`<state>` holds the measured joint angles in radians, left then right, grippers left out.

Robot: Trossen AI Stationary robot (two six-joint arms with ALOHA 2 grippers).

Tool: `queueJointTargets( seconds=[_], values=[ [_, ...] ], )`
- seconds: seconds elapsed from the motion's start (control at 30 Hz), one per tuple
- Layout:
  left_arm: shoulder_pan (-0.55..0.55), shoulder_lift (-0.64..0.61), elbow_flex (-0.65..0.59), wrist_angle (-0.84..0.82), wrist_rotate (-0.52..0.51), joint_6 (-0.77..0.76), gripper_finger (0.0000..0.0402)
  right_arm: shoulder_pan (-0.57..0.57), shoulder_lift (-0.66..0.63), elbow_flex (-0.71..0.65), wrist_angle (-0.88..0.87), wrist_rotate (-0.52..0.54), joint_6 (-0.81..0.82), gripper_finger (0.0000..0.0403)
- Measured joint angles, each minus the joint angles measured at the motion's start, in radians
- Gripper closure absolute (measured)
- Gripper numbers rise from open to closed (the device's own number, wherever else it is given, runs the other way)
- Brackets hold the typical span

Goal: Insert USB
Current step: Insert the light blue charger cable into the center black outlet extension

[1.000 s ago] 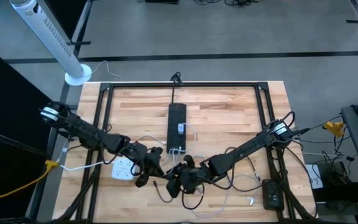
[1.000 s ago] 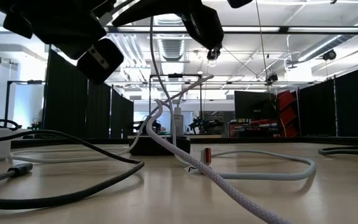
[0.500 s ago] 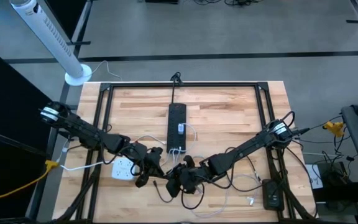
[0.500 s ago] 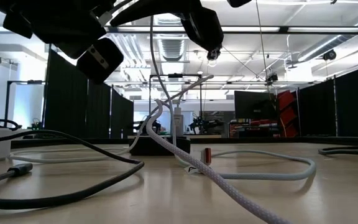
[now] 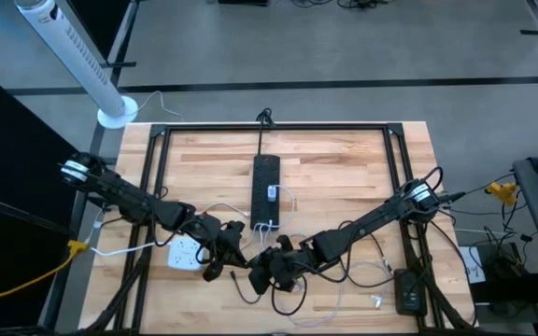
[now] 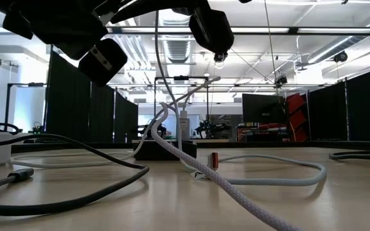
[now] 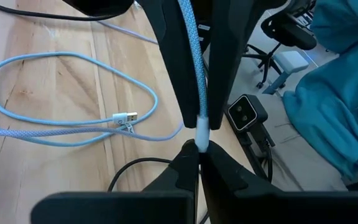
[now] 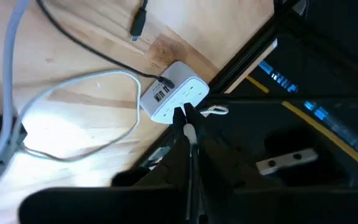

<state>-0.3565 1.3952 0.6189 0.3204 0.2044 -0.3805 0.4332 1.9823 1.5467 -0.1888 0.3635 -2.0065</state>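
From above I cannot see much where the two arms meet near the front of the tabletop (image 5: 344, 159), because the dark arms and a tangle of cords cover each other. The left gripper (image 7: 199, 155) has its fingers closed tight on a pale blue woven cable (image 7: 191, 62), right at the white sleeve near its end; the plug itself is hidden between the fingers, so I cannot see its tip. The right gripper (image 8: 188, 134) also has its fingers closed, with a thin pale piece sticking out between them, and I cannot tell what that piece is. Just past those fingers sits a small white charger block (image 8: 174, 94) with ports on its face and a black cord plugged in. From table height, both grippers are cut off at the top and look like dark lumps. The tabletop is light wood planks with a black frame. A long black power strip (image 5: 266, 191) lies in the middle. A loose loop of blue cable with a bare silver plug (image 7: 126, 117) lies on the wood. Beyond the tabletop I see grey floor, black curtains, ceiling lights, a white tube fan (image 5: 68, 51) and an office chair (image 7: 288, 34).
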Motion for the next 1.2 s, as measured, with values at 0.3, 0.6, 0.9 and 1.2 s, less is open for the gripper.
queueJointTargets(
  seconds=[0.3, 0.6, 0.9, 1.2],
  values=[
    [0.000, 0.000, 0.000, -0.002, -0.003, 0.034, 0.0380, 0.000, 0.000, 0.000, -0.008, 0.003, 0.237, 0.0401],
    [0.001, -0.037, 0.002, -0.165, -0.004, -0.017, 0.0343, -0.007, -0.010, 0.002, 0.004, 0.056, 0.331, 0.0402],
    [0.000, -0.047, 0.002, -0.404, -0.117, -0.138, 0.0329, -0.079, -0.008, 0.151, -0.198, 0.062, 0.500, 0.0403],
    [0.000, -0.061, 0.001, -0.661, -0.401, -0.246, 0.0336, -0.240, 0.084, 0.377, -0.636, -0.103, 0.822, 0.0403]
  ],
)
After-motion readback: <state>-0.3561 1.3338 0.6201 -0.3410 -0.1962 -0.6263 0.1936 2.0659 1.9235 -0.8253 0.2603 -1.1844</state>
